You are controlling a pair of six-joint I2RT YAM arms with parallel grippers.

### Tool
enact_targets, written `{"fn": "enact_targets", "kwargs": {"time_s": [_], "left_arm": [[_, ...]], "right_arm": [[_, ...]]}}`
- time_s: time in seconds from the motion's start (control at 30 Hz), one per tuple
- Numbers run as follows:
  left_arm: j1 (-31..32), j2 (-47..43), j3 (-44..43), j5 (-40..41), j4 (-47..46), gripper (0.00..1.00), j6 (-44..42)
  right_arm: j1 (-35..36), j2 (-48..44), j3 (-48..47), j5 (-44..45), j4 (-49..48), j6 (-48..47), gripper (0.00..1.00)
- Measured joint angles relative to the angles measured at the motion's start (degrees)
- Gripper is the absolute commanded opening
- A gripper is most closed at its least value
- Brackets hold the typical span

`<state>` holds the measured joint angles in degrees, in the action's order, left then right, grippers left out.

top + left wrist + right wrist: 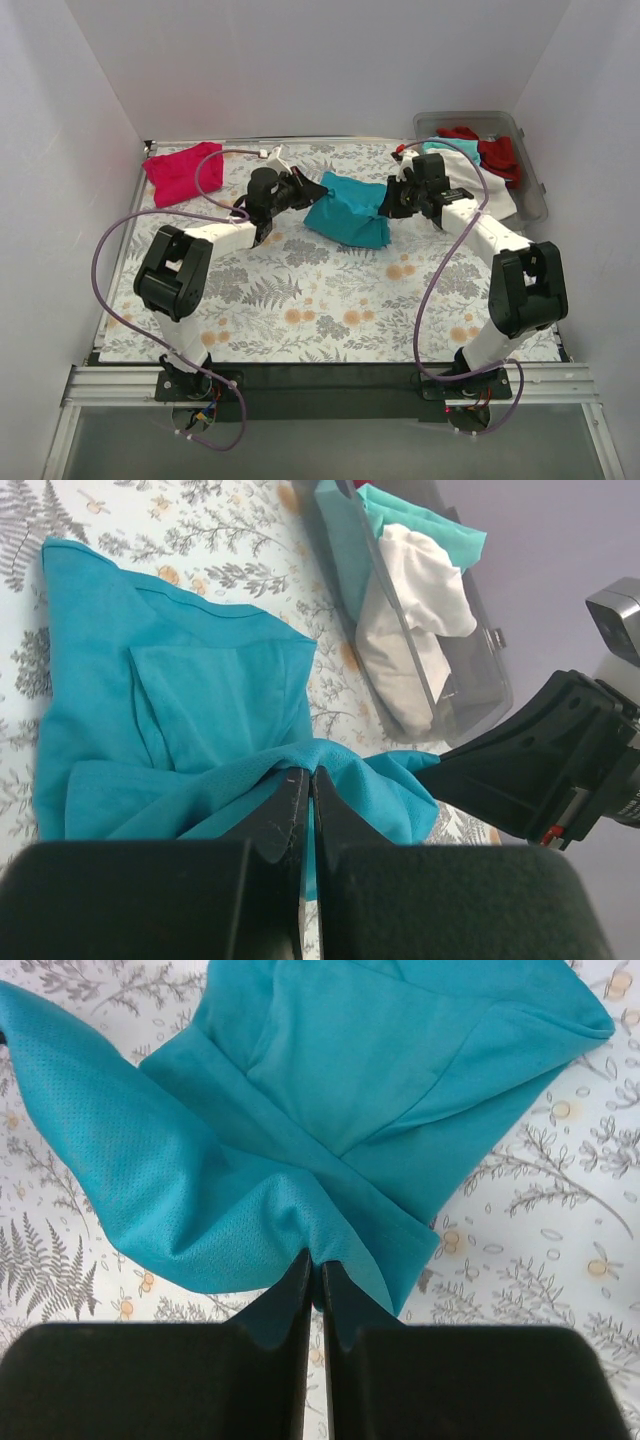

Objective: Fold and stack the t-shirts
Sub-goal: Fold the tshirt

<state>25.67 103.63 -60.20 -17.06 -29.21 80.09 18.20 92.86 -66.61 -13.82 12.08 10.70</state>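
Currently the teal t-shirt (348, 214) lies partly folded at the far middle of the tabletop, slung between the two arms. Its bulk rests on the surface while two bunched edges are raised. The left gripper (309, 780) is clamped on a pinch of fabric at the shirt's left side. The right gripper (318, 1265) is likewise closed onto a gathered edge at the right side, jaws nearly meeting with only cloth between. Judgement: a fold is in hand and this shirt is not yet stacked. To do it well, both pinches should travel together at equal height, keeping the held edge taut so no slack crease forms. They should then lay it squarely over the resting panel before either jaw lets go. Uneven pull would skew the fold, and the knit looks soft enough to sag. The magenta t-shirt (183, 172) sits in a compact, roughly folded shape near the far left corner, well apart from the work; probably the stack's base. A clear plastic bin (470, 117) at the far right corner holds a white t-shirt (492, 196), a red t-shirt (497, 152) and a second teal one, all loose. Surface: a fern-and-flower tablecloth (330, 300). Plain white walls close off the left, far and right sides; purple cables (100, 250) loop from each arm.
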Motion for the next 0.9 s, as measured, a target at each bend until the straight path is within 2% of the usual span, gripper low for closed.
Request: {"fn": "enact_targets", "kwargs": {"time_s": [0.17, 0.3, 0.47, 0.63, 0.77, 0.9], "left_arm": [[-0.7, 2.7, -1.6, -2.6, -3.2, 0.00, 0.0], [-0.8, 0.6, 2.3, -4.1, -6.3, 0.00, -0.7], [-0.8, -10.6, 16.0, -4.0, -7.0, 0.00, -1.3], [0.6, -21.8, 26.8, 0.3, -4.6, 0.00, -1.8], [3.1, -31.0, 33.1, 6.9, 2.4, 0.00, -1.5], [7.6, -40.3, 36.6, 14.8, 11.6, 0.00, -0.3]], "right_arm": [[-0.5, 0.9, -2.1, -2.3, -0.3, -0.6, 0.01], [-0.5, -0.2, -1.6, -3.7, -0.7, -0.6, 0.01], [0.6, -8.3, 7.1, -4.0, -2.1, 0.0, 0.01], [6.1, -17.7, 17.4, -2.2, -2.6, 1.6, 0.01], [10.0, -25.4, 24.8, -1.4, -2.2, 3.1, 0.01], [11.9, -31.1, 27.3, -0.1, 1.2, 4.1, 0.01]]}}
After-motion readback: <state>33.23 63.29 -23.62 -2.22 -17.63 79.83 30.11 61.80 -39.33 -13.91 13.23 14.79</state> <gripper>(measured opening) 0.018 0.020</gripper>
